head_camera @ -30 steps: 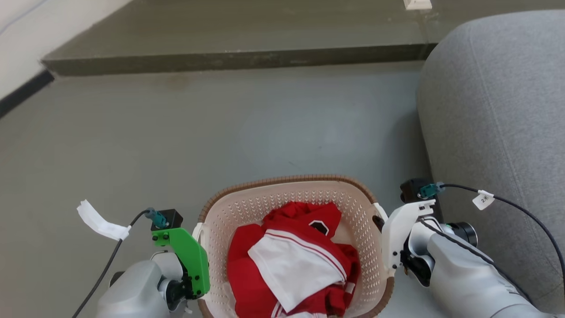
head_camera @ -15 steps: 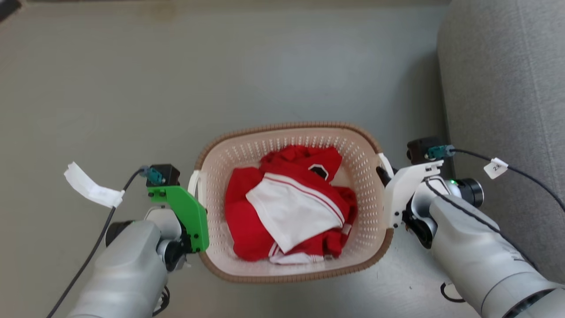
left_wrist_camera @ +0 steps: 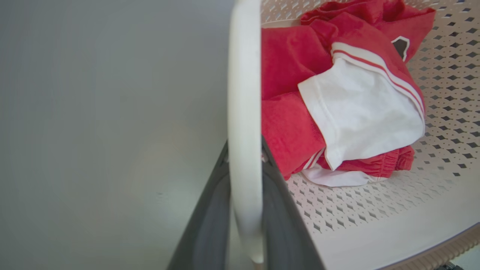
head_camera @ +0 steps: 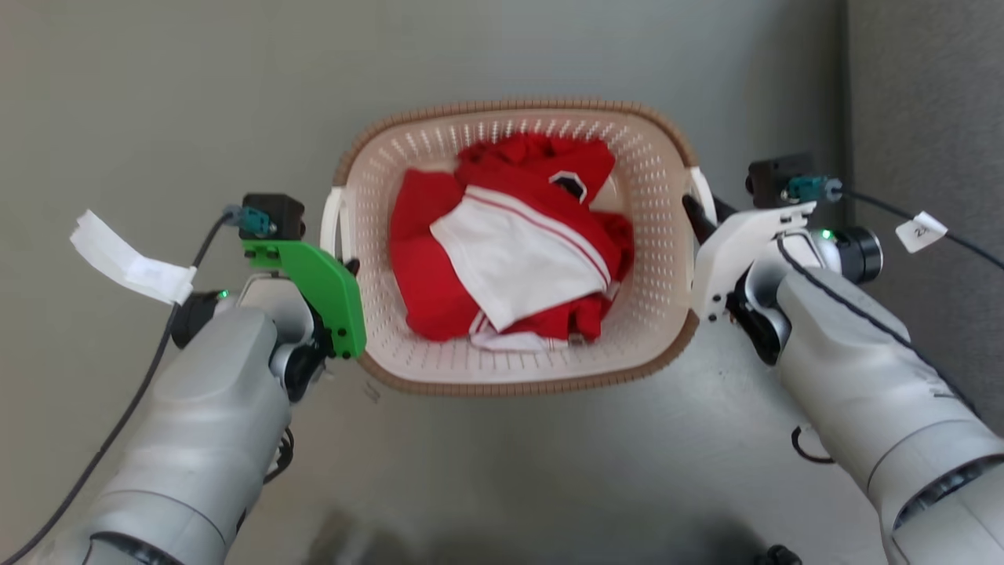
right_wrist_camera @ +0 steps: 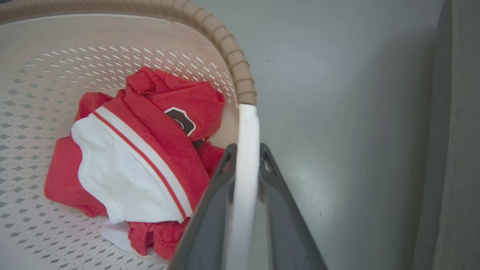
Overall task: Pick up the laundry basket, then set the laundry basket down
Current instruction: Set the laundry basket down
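While both of my arms hold it by the handles, the cream perforated plastic laundry basket (head_camera: 663,259) with its brown woven-look rim sits square before me over the grey floor (head_camera: 180,94). Whether its base is clear of that floor I cannot tell. A heap of red and white clothes (head_camera: 510,243) lies in its bottom. The white plastic left handle (left_wrist_camera: 243,93) runs between the two dark fingers of my left gripper (left_wrist_camera: 244,150), which is closed narrow upon it. The white right handle (right_wrist_camera: 245,127) is pinched the same way in my right gripper (right_wrist_camera: 246,148). A grey upholstered sofa (head_camera: 925,118) stands close by my right arm.

Both grasps look made, so I judge the step in hand to be the setting down. The next move calls for both arms to travel together at one pace. That keeps the basket level, so the thin handles neither slip nor twist in the fingers. My right side must also stay off the sofa, and the fingers should open only once the base rests flat.

Against the pictures of a second and half a second ago, the whole head view has swung downward. The dark step and pale wall beyond the floor are out of frame, and the basket sits higher in the picture. I take that for the camera's move along with the basket's. My grippers meet the same handles as then, and the clothes lie as they lay.
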Robot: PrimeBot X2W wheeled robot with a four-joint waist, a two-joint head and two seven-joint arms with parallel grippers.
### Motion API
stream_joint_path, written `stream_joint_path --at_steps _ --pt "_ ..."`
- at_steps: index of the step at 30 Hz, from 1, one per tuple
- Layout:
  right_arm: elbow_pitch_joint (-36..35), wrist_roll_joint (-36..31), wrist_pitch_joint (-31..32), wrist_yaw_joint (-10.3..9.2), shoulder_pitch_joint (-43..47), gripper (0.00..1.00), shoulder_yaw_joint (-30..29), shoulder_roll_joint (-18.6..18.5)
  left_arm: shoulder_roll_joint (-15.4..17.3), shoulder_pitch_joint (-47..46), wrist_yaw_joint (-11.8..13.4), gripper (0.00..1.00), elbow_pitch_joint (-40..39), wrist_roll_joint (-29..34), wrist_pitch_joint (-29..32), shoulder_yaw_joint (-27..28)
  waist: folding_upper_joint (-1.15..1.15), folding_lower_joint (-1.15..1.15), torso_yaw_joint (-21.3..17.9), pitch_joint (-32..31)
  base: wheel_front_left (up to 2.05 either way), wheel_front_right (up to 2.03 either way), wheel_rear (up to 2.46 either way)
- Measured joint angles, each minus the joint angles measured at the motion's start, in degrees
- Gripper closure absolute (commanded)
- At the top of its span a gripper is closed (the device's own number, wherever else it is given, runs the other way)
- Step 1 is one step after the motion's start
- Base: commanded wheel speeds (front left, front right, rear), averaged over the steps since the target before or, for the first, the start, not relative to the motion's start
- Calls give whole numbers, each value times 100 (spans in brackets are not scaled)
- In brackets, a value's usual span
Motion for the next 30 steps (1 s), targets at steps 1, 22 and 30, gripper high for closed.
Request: stream_joint_path --at_steps 1,22,30 --pt "-1 0 -20 0 -49 100 0 -8 0 -44 14 100 3 0 -51 5 0 0 12 79 0 0 0" --pt "220 -19 -180 -7 -359 100 -73 20 -116 -341 26 100 350 168 -519 -47 0 0 119 1094 0 0 0" --pt "291 16 -181 5 -361 100 -103 34 -174 -393 20 100 477 188 -544 -62 0 0 103 1190 0 0 0"
